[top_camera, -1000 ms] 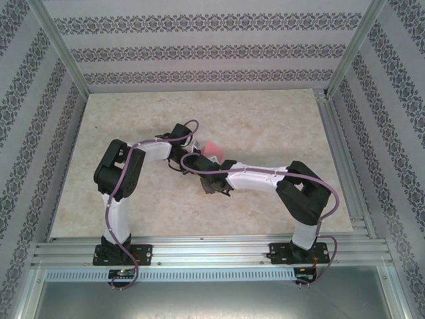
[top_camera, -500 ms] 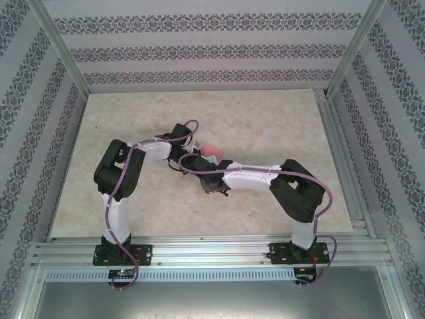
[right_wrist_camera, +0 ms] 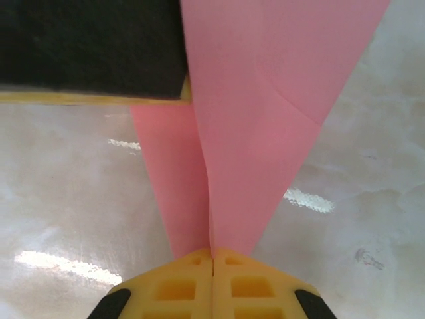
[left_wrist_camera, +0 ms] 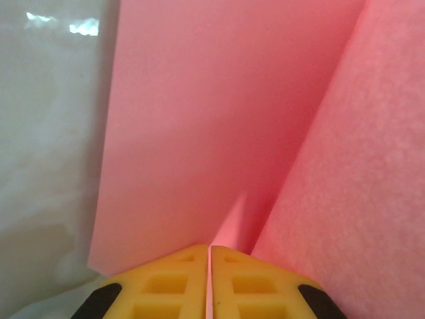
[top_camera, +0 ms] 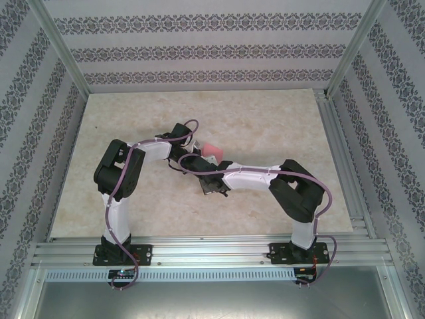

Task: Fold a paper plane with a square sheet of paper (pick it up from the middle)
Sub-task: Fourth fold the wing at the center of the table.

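While the 2 arms meet over the marble table (top_camera: 265,119), the left gripper (left_wrist_camera: 210,256) and the right gripper (right_wrist_camera: 212,256) are each clamped on the folded pink-red paper (right_wrist_camera: 252,100) held between them.

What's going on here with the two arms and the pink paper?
Both arms are holding the pink paper between them at the middle of the table. The left gripper is shut on a folded edge, and the right gripper is shut on a narrow tapered end. The paper already has folds and a diagonal crease, and it looks only partly folded, not a finished plane.
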Robot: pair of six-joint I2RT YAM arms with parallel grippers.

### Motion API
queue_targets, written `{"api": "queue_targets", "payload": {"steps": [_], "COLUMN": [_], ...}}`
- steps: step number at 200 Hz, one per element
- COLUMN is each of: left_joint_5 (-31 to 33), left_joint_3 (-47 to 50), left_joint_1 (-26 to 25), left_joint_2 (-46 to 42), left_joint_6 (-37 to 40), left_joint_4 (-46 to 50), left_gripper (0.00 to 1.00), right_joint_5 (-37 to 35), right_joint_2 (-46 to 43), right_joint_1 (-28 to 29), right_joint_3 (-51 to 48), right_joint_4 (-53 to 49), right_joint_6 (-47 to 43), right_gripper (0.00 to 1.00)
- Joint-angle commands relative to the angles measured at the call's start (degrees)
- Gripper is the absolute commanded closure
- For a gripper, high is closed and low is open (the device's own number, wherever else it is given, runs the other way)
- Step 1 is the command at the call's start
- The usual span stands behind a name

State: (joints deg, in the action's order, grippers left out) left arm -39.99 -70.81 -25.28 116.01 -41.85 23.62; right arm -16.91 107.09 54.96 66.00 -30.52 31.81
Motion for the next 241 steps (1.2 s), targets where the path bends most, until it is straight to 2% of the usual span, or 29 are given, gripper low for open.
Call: {"api": "queue_targets", "payload": {"steps": [1,32,78,119,149,195,241], "left_joint_5": [-0.7,-0.5,-0.2,0.4,3.4,5.2,6.8], "left_joint_3": [-1.5,-1.4,-1.3,-1.5,-1.6,-1.1,-1.4], "left_joint_1": [-0.3,-0.3,-0.2,-0.3,-0.2,-0.2,-0.2], "left_joint_2": [-0.6,-0.8,-1.1,-0.8,-0.3,0.4,0.8], "left_joint_6": [0.6,0.5,0.6,1.3,3.2,5.0,6.0], "left_joint_4": [0.1,0.0,-0.1,0.7,3.3,4.8,5.9], "left_gripper": [0.88,0.88,0.88,0.88,0.89,0.90,0.91], "right_joint_5": [4.9,15.4,24.1,29.6,33.0,39.9,43.5], "right_joint_2": [-2.3,-4.6,-8.5,-10.0,-10.4,-7.4,-5.8], "right_joint_1": [-1.3,-4.9,-9.3,-12.0,-14.0,-16.9,-18.9], "right_joint_3": [-2.9,-9.8,-17.6,-19.8,-20.7,-21.4,-22.4], "right_joint_4": [6.5,17.6,29.4,32.1,33.2,36.7,39.7], "right_joint_6": [0.3,2.5,5.4,5.3,5.1,5.4,6.2], "right_gripper": [0.97,0.96,0.94,0.93,0.93,0.92,0.92]}}
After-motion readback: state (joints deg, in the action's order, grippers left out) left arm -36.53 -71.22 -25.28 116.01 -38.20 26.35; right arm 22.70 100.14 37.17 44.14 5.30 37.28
